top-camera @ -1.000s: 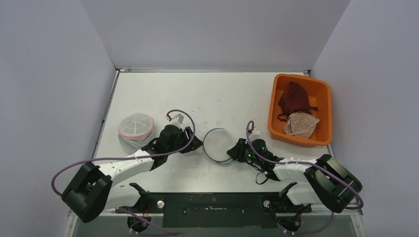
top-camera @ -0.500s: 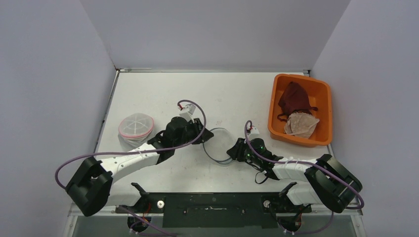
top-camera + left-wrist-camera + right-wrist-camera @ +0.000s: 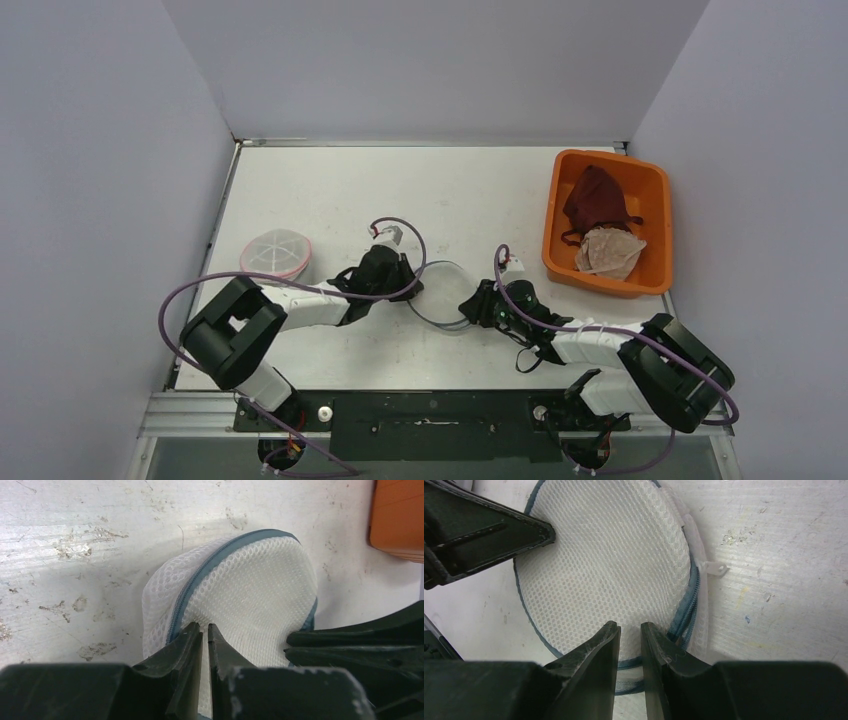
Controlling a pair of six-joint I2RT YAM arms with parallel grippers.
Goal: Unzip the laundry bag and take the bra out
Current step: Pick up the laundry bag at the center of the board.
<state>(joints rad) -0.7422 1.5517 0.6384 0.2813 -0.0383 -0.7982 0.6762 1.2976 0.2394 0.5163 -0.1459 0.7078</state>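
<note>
White table: orange bin, upper right, held maroon garment, beige pouch; left claw pinched centre laundry bag narrowly, right claw part open at it.

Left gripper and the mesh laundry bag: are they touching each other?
Touching. The left wrist view shows the left gripper nearly shut, its fingertips pinching the laundry bag beside the blue zipper.
</note>
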